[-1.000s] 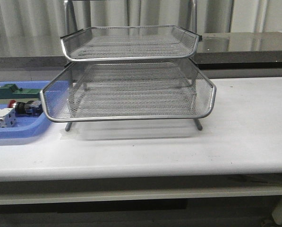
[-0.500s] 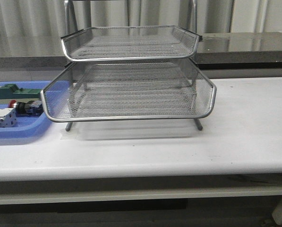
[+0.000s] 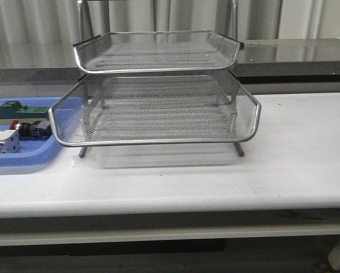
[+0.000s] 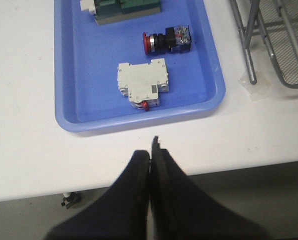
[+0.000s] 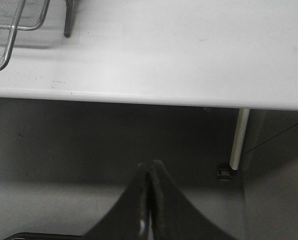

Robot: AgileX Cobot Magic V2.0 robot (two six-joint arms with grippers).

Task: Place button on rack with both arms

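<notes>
The button point(image 4: 166, 40), red head and black collar, lies on its side in the blue tray point(image 4: 69, 75); it also shows in the front view point(image 3: 30, 129) left of the rack. The silver wire-mesh rack point(image 3: 158, 96) stands mid-table with its trays empty; its leg and lower corner show in the left wrist view point(image 4: 248, 55). My left gripper point(image 4: 150, 150) is shut and empty, over the table's front edge, short of the tray. My right gripper point(image 5: 150, 167) is shut and empty, above and in front of the table edge. Neither arm shows in the front view.
A white block point(image 4: 141, 86) and a green block point(image 4: 129, 7) lie in the blue tray with the button. The white table point(image 3: 283, 159) extends right of the rack. A table leg point(image 5: 237, 140) stands near my right gripper. A rack corner point(image 5: 9, 30) shows there too.
The blue tray and its parts stay in place in the front view between the earlier frames and now; the rack has not moved.
</notes>
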